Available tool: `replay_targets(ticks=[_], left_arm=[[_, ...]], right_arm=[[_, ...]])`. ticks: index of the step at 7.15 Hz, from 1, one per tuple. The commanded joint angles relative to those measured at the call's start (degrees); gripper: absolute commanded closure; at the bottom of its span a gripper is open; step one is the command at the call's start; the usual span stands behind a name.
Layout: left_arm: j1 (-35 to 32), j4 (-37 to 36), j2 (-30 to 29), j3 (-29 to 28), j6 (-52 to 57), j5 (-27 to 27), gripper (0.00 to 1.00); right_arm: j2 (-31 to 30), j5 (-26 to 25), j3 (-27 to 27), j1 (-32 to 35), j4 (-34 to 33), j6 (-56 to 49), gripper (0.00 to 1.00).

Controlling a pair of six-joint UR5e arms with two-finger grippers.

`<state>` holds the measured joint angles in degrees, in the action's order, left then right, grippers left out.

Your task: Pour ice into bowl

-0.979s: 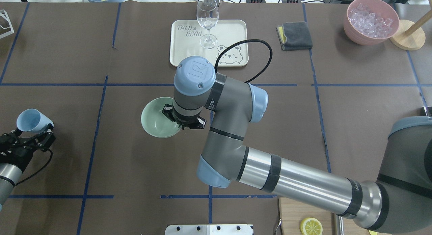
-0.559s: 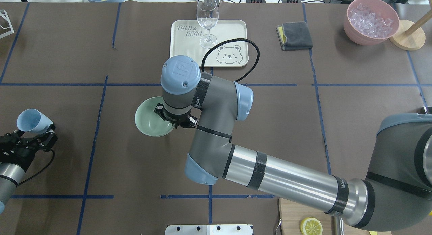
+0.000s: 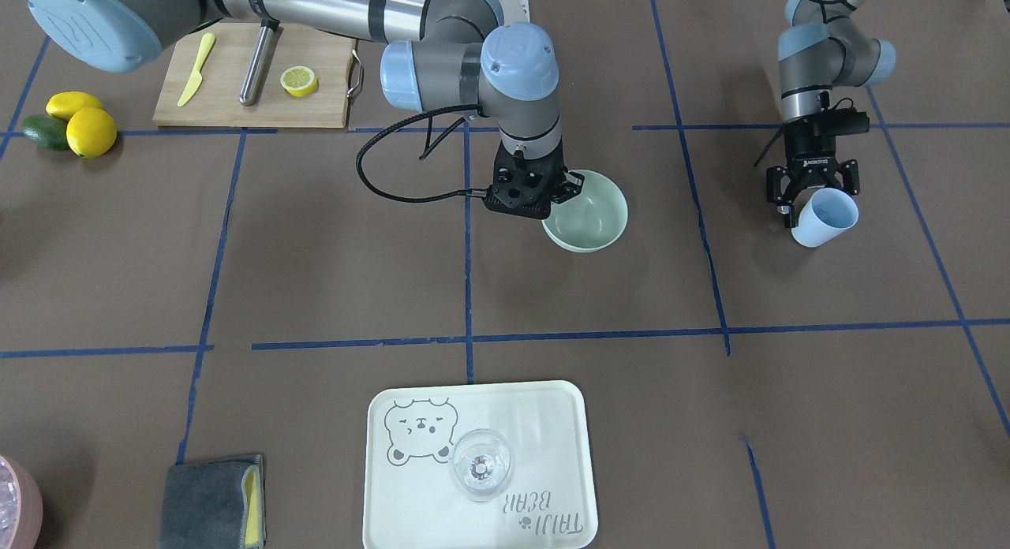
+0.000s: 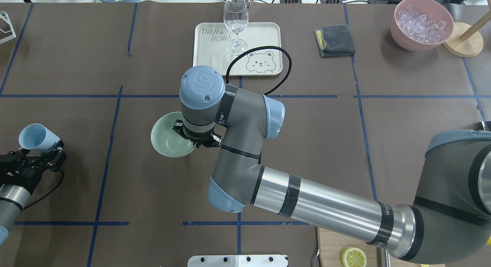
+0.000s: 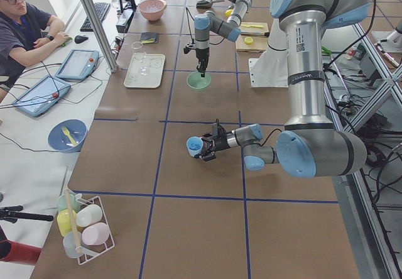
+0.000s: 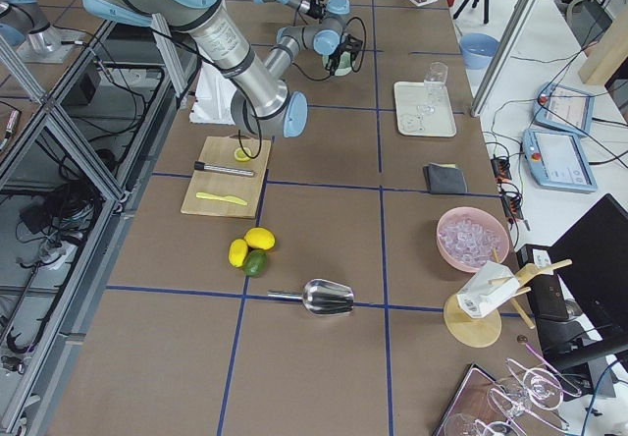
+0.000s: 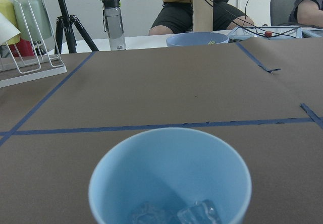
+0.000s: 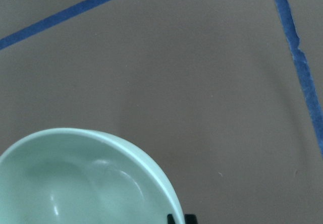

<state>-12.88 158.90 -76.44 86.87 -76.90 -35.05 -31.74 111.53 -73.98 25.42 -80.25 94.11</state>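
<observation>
The pale mint-green bowl (image 4: 165, 138) is near the table's middle, also seen in the front view (image 3: 593, 216) and the right wrist view (image 8: 75, 183). My right gripper (image 4: 193, 139) is shut on the bowl's rim on the side toward my right; I cannot tell whether the bowl touches the table. My left gripper (image 4: 48, 152) is open around a light blue cup (image 4: 35, 136), tilted, at the table's left side, well apart from the bowl. The left wrist view shows a few small clear ice cubes (image 7: 176, 214) at the bottom of the cup (image 7: 171, 178).
A cream tray (image 4: 264, 33) with a wine glass (image 4: 235, 21) stands beyond the bowl. A grey cloth (image 4: 334, 40), a pink bowl of ice (image 4: 401, 35) and a wooden stand (image 4: 464, 42) are far right. A cutting board (image 3: 229, 99) with a lemon slice lies near my base.
My right arm has carried the bowl leftward, toward the cup. My left gripper and the cup have barely moved.
</observation>
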Motion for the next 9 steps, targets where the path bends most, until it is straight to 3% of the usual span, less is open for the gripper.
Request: replay_targets(ticks=[1,4,5,6,7,8,9], left_arm=[[-1.0,0.0,0.0,-0.1,0.0,0.2,0.15],[-1.8,0.1,-0.1,0.0,0.0,0.3,0.16],[-1.8,0.1,-0.1,0.1,-0.1,0.3,0.36],[-1.8,0.1,-0.4,0.1,-0.1,0.3,0.67],[-1.8,0.2,-0.7,0.1,-0.3,0.3,0.89],[-2.0,2.0,-0.8,0.1,-0.3,0.3,1.0],[-2.4,5.1,-0.7,0.3,0.1,0.3,1.0]], right_arm=[[0.1,0.0,0.3,-0.5,0.0,-0.2,1.0],[0.4,-2.0,2.5,-1.6,2.6,-0.3,1.0],[0.4,-2.0,2.5,-1.6,3.8,-0.1,0.97],[0.4,-2.1,2.8,-1.6,4.4,0.0,0.23],[0.4,-3.2,2.9,-1.8,4.7,0.1,0.0],[0.4,-3.2,2.9,-1.8,4.7,0.2,0.0],[0.4,-3.2,2.6,-1.8,4.7,0.3,0.0]])
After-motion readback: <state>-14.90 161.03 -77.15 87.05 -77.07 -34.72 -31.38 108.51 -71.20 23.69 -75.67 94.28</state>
